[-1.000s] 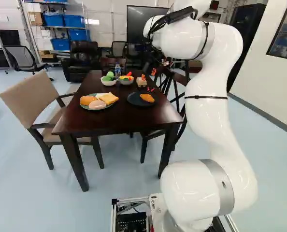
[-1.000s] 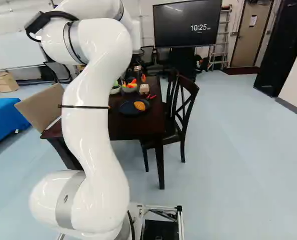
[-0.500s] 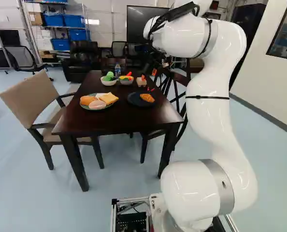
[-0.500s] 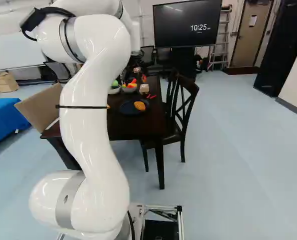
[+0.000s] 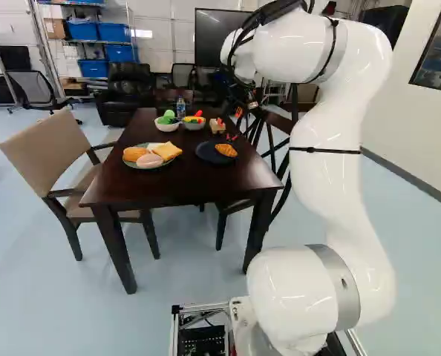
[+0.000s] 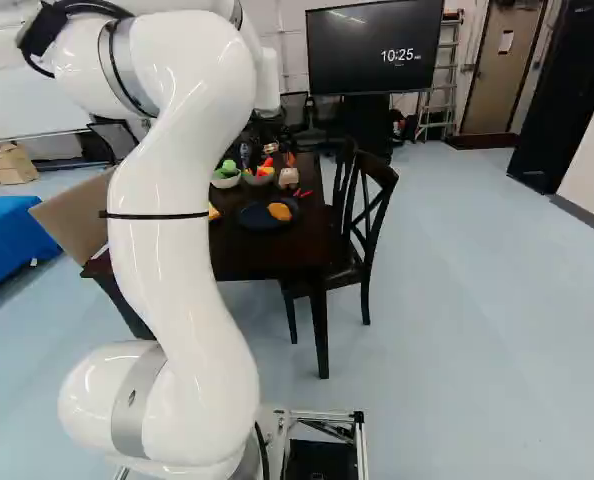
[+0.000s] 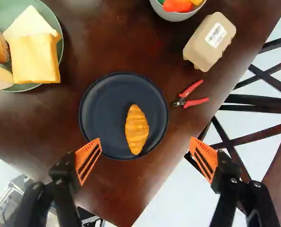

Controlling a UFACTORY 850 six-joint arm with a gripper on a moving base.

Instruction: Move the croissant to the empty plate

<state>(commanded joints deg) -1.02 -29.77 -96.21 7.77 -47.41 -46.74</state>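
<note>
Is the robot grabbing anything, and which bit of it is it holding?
Nothing is held. The fingers are wide apart with nothing gripped between them; the croissant lies on the dark plate.

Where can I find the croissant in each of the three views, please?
Left base view: the croissant is near the centre, left of the arm.
Right base view: near the centre, right of the arm.
Wrist view: ahead of the gripper, between its fingers' lines.
Shared landmark: the dark round plate under it.
</note>
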